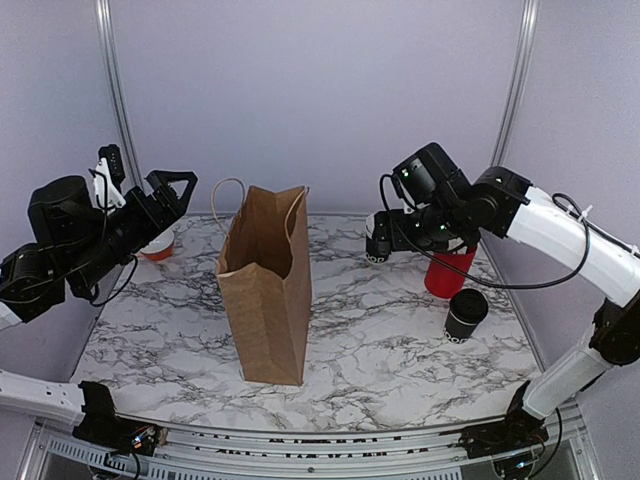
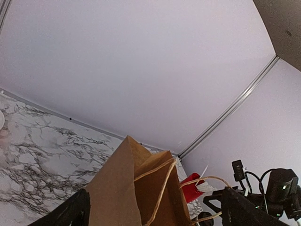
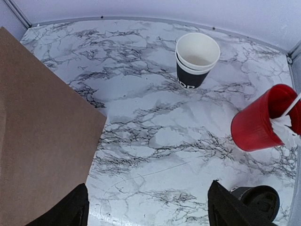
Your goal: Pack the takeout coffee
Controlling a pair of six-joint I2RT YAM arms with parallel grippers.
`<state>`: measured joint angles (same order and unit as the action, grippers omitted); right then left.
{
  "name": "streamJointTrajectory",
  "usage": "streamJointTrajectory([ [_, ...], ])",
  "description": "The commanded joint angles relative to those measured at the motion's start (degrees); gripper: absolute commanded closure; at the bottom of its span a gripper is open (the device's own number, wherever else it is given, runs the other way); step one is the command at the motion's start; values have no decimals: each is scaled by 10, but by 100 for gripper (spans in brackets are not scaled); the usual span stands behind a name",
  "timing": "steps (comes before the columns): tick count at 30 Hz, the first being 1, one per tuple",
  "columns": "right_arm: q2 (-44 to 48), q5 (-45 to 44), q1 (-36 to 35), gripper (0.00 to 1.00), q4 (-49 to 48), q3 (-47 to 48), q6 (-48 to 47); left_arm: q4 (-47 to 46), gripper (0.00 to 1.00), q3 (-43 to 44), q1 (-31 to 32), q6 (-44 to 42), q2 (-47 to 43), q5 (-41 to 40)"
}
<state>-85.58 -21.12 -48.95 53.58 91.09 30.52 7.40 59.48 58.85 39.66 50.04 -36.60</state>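
The takeout coffee (image 1: 466, 314) stands lidded on the table (image 1: 380, 360) beside the red cup (image 1: 447, 270), unpacked. The paper bag (image 1: 265, 285) stands open-mouthed to receive it. The left gripper (image 2: 153, 209) and right gripper (image 3: 148, 202) hold jaws wide, empty.

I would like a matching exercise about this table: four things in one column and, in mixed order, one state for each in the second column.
Things:
1. paper bag
2. red cup
3. takeout coffee
4. nested cups

States:
A. open on top, white inside
B. holds white sticks
C. brown, standing upright with its mouth open
D. black, closed on top

Pairs: 1-C, 2-B, 3-D, 4-A
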Motion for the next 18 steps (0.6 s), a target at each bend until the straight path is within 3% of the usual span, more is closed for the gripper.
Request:
streamJointTrajectory([
  [1,38,-7,4,15,62,-29,44,54,1,5,-31,-34,-19,-9],
  [9,108,-15,44,10,145,-108,105,120,1,22,-238,-38,10,176],
  [14,161,-8,100,8,176,-167,122,147,1,29,-282,-76,38,197],
  [18,187,9,170,6,163,-210,83,161,1,25,-328,-98,58,234],
])
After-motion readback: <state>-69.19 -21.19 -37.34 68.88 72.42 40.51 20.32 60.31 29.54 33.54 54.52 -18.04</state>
